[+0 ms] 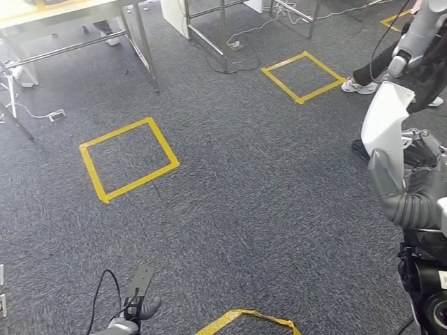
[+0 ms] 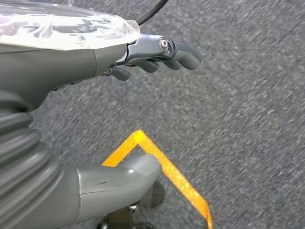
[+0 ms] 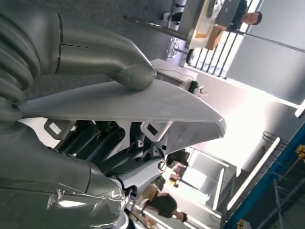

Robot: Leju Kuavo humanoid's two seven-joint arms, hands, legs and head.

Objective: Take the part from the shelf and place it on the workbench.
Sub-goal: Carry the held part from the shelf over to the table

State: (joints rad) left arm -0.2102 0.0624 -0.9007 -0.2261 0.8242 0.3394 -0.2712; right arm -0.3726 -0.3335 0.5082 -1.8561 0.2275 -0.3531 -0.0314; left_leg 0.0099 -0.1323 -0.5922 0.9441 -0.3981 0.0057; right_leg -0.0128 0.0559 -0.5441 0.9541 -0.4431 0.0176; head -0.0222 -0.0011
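Carrying the white angular plastic part (image 1: 386,122), clamped between thumb and fingers of the right hand (image 1: 416,199), well right of the yellow tape square (image 1: 128,159). Left hand (image 2: 158,52) low, fingers apart, holding nothing. Best kept firmly pinched and level until reaching the workbench.

- The white part (image 1: 386,118) is hiding some of the right hand (image 1: 416,202) in the head view.
- The left hand (image 1: 138,307) is getting cut off by the bottom edge.
- A person (image 1: 369,73) is showing only legs.
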